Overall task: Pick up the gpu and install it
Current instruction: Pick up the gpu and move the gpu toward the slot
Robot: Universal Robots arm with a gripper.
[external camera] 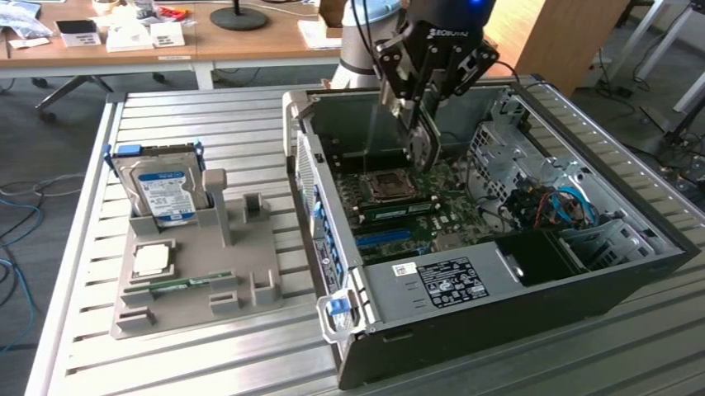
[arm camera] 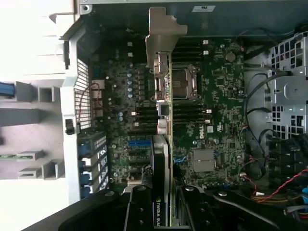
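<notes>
The gpu [external camera: 422, 144] is pinched at one end by the gripper [external camera: 417, 103], with the jaws closed partway on the card. The card is hung edge-on with its silver bracket [arm camera: 161, 45] at the far end, probably so that end is left free for lining up. It is held inside the open computer case [external camera: 617, 272], above the motherboard [external camera: 451, 206], and is not yet seated. A grey holder [external camera: 198, 280] near the table [external camera: 220, 363] edge on the exterior view's left is loaded with a hard drive [external camera: 165, 194], a CPU [external camera: 151, 261] and a memory stick [external camera: 177, 286].
</notes>
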